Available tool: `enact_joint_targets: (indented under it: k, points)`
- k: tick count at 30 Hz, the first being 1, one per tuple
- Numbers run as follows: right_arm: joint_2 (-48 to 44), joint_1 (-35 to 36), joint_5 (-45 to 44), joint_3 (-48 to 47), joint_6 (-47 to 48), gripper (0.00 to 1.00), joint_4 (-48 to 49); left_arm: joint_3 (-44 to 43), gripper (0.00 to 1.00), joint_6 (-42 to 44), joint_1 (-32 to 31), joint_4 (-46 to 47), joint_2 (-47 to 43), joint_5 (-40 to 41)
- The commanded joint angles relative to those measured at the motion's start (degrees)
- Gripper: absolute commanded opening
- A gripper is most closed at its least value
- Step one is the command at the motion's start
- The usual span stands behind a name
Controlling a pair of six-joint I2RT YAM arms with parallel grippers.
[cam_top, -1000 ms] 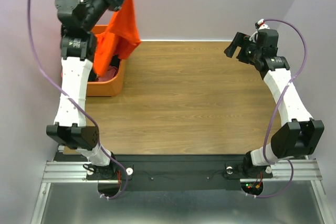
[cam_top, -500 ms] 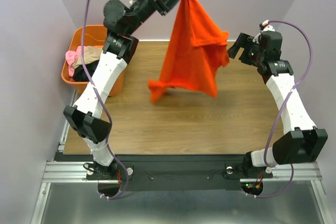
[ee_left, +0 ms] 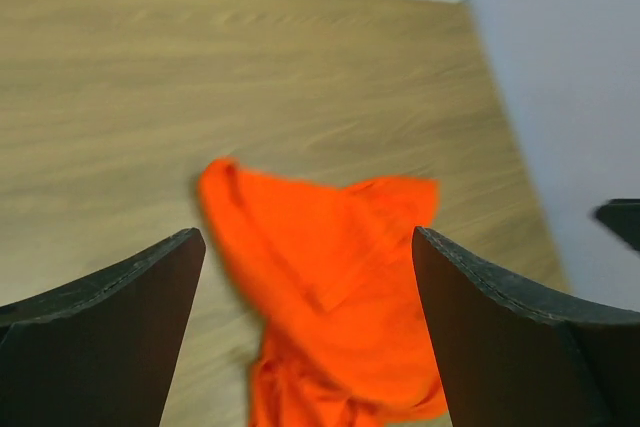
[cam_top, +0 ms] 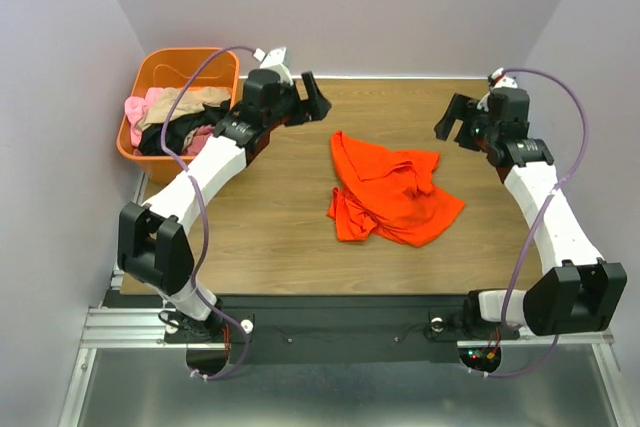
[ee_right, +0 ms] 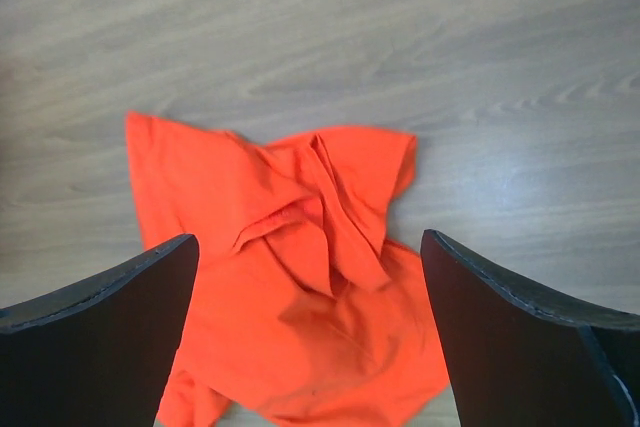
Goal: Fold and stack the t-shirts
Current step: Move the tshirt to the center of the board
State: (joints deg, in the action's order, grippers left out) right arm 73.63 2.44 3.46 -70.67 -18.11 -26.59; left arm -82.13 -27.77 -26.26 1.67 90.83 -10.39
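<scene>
Plainly, both sets of jaws stand wide apart with nothing between them: the left jaws hover up and to the left of the orange t-shirt [cam_top: 392, 190], and the right jaws hang to its upper right, each clear of the cloth. The orange t-shirt lies loose on the tabletop [cam_top: 270, 232] as a crumpled heap, between the two arms and held by neither. A sleeve is turned over its middle and the hem is bunched at its lower left. That bunching looks like the main hazard. A pinch into the heap could take several layers at once, so the shirt would lift as a wad and not spread flat for folding. A pinch on a single loose edge might slip free. Picking out two matching corners looks hard, since collar and shoulders are buried in the folds. The left wrist view is blurred, which makes any edge harder to judge. Well to the left of the orange t-shirt stands a tub [cam_top: 152, 62] holding pink [cam_top: 140, 107], tan [cam_top: 196, 99] and black [cam_top: 165, 137] garments tangled together, so drawing one out may drag its neighbours along. No brand, label or writing can be read anywhere: the shirt is plain.
</scene>
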Motion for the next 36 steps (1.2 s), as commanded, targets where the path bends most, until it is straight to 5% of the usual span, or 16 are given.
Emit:
enact_joint_targets:
  k: [1,7,13,21,36]
  points:
    - [-1.29,2.48,1.45,3.96,2.11,0.97,0.75,5.37,0.97,6.15,-1.42,-6.05,-6.27,9.95]
    - [4.94,16.1,-1.54,6.86,1.07,0.96,1.01,18.82,0.96,3.08,-5.02,-8.53,-8.3,11.27]
    - [10.48,16.81,0.75,6.78,-2.02,0.95,2.59,24.56,0.89,2.46,-8.45,-7.74,-6.64,7.41]
    - [13.12,16.81,1.28,6.07,-2.89,0.95,2.59,20.34,0.69,6.58,-13.64,-10.46,1.71,0.22]
    - [13.04,16.81,-0.65,6.78,-4.48,0.95,2.59,22.36,0.67,5.71,-18.03,-13.53,3.91,-6.75]
